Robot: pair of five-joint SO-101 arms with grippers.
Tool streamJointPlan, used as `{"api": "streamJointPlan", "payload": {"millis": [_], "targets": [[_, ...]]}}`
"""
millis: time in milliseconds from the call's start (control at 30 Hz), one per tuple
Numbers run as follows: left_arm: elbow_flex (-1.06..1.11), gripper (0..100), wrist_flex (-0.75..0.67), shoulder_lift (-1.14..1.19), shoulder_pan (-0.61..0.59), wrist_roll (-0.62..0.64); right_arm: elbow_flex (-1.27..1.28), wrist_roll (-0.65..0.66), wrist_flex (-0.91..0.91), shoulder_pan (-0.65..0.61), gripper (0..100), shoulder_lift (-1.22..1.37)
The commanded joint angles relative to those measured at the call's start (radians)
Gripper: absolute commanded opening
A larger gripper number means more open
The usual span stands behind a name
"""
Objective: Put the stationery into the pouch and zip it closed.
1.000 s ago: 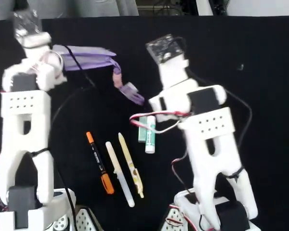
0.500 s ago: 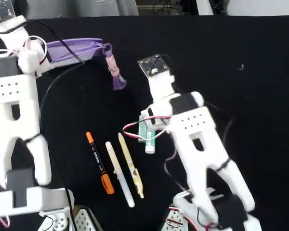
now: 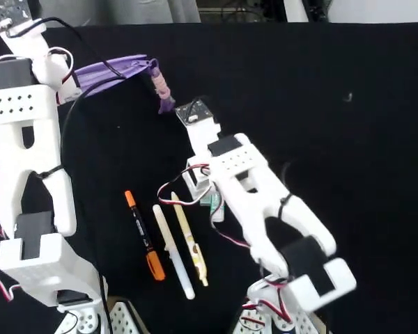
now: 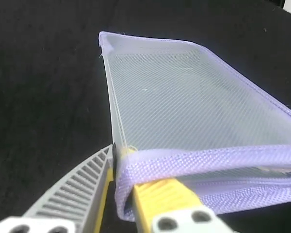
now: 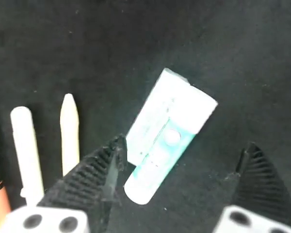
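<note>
Pouch [image 3: 118, 68] at the far left of the table [image 3: 334, 139] has its long axis sideways, one end clamped in the left gripper [image 4: 123, 170]. Right gripper [image 5: 184, 148] spreads wide over the green-white stick [image 5: 167, 136], which lies beside the pens [image 3: 171, 247].

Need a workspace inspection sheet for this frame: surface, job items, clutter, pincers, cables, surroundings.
Surface: black-covered table.
Job's things: purple mesh pouch at far left; orange marker, white pen and cream pen side by side near the arm bases; green-and-white stick under the right arm.
Clutter: nothing seen.
Grippers: left pincer shut on the pouch's edge; right pincer open, straddling the stick.
Cables: black cable loops by the left arm; red and white wires hang off the right arm.
Surroundings: grey fabric behind the table.
</note>
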Motion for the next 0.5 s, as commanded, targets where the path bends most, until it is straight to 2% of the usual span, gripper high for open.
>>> {"api": "streamJointPlan", "payload": {"millis": [0, 167, 300, 467], "targets": [[-0.05, 3, 0.012, 0.0, -0.016, 0.014, -0.016, -0.009, -0.043, -0.018, 28.3, 0.062], [-0.048, 3, 0.014, 0.002, -0.019, 0.012, -0.062, -0.002, -0.055, -0.017, 12.5, 0.154], [-0.047, 3, 0.015, 0.002, -0.019, 0.009, -0.096, 0.0, -0.054, 0.046, 0.8, 0.191], [-0.018, 3, 0.014, -0.008, -0.012, 0.011, -0.15, 0.0, -0.009, 0.143, 1.1, 0.185]]}}
